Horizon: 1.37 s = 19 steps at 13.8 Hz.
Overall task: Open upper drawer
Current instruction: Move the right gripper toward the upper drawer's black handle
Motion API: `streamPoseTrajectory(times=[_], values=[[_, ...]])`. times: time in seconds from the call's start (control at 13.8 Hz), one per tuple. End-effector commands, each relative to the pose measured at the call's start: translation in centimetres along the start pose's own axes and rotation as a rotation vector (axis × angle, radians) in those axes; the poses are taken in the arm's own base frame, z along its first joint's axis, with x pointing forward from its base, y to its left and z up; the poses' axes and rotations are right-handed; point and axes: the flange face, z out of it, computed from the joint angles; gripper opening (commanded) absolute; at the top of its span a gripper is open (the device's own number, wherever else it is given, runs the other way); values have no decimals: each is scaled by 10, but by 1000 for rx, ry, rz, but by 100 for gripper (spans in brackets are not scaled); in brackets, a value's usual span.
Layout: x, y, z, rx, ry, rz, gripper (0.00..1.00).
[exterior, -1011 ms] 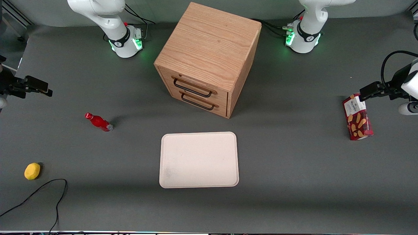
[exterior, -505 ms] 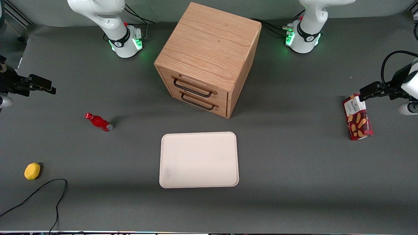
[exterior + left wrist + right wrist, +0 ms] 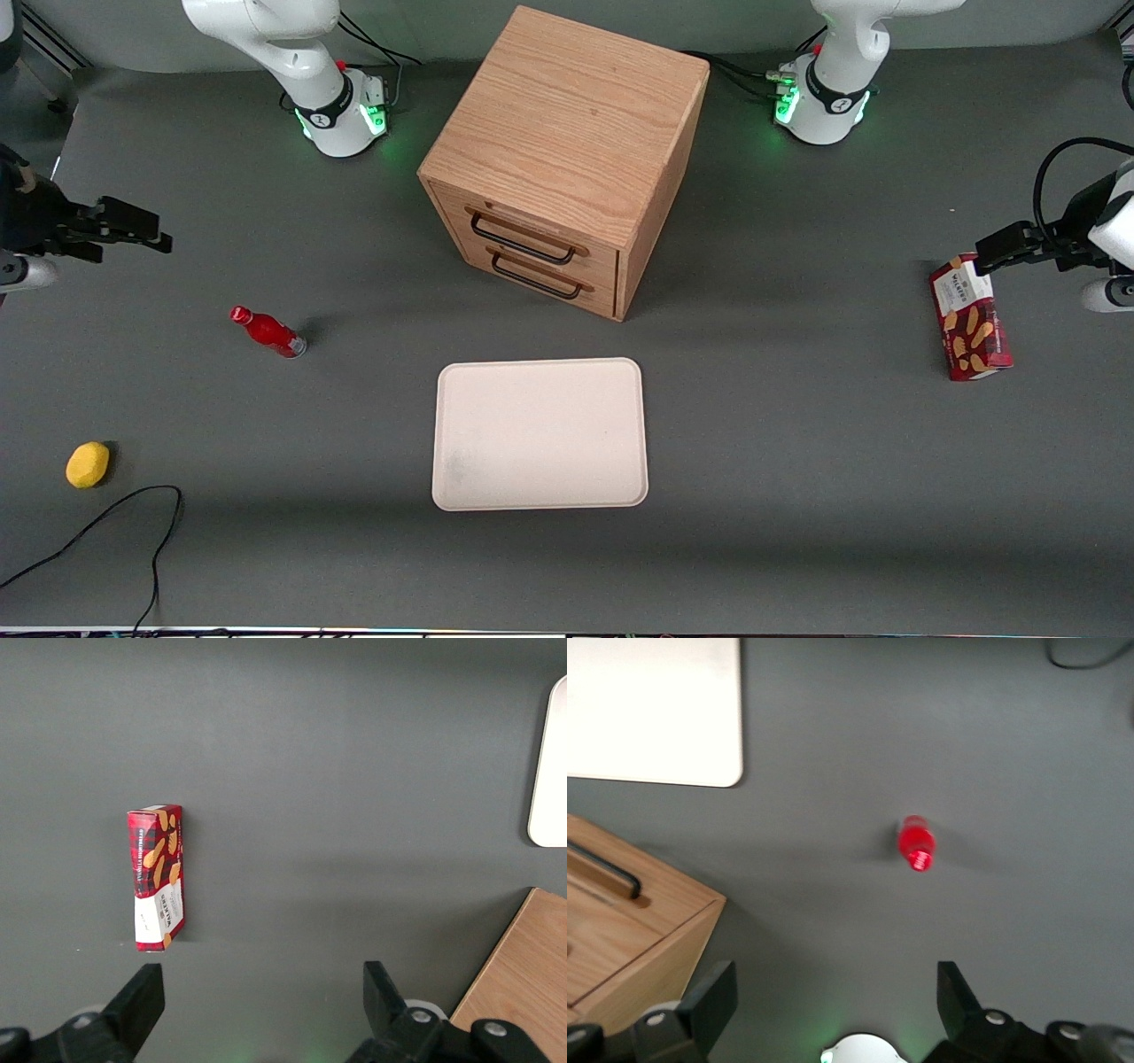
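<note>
- Currently the pincer (image 3: 151, 232) hangs above the table (image 3: 797, 461) at the working arm's end, well apart from the cabinet (image 3: 567, 133); it holds nothing.
- Pincer state: the right wrist view shows two dark fingers (image 3: 713, 997) set wide apart with bare table between them.
- Cabinet: light oak box, standing near the table edge farthest from the front camera, about midway between the two arm bases; it is turned at an angle, so its drawer fronts face the front camera obliquely.
- Upper drawer (image 3: 532, 232): topmost of two matching fronts, seated flush in the cabinet, shut. Long thin black bar handle (image 3: 521, 241) runs across it.
- Lower drawer (image 3: 549, 275): directly beneath, same black handle, also shut.
- Right wrist view: one corner of the cabinet (image 3: 629, 930) with part of a black handle (image 3: 607, 873) shows.
- Tray (image 3: 539, 434): pale rectangular tray lying flat in front of the drawers, nearer the front camera, apart from the cabinet.
- Red bottle (image 3: 267, 331): standing upright on the table between the pincer and the tray, nearer the front camera than the pincer; also visible in the right wrist view (image 3: 916, 841).
- Yellow object (image 3: 88, 464): small and rounded, near the table corner at the working arm's end closest to the front camera, next to a black cable (image 3: 106, 532).
- Red biscuit box (image 3: 970, 317): at the parked arm's end of the table.
</note>
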Motion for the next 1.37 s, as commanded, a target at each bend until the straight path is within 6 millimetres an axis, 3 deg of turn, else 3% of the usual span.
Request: streamPoseTrajectory(times=[0.0,0.43,0.94,1.01,1.16,1.3], values=[[23,-26,5,85,-1,-57,100],[44,-82,27,112,-17,-176,100],[38,-214,53,39,-2,-485,100],[32,-249,67,-6,-5,-570,100],[36,-273,95,-1,-48,-624,100],[32,-294,110,0,-74,-683,100]])
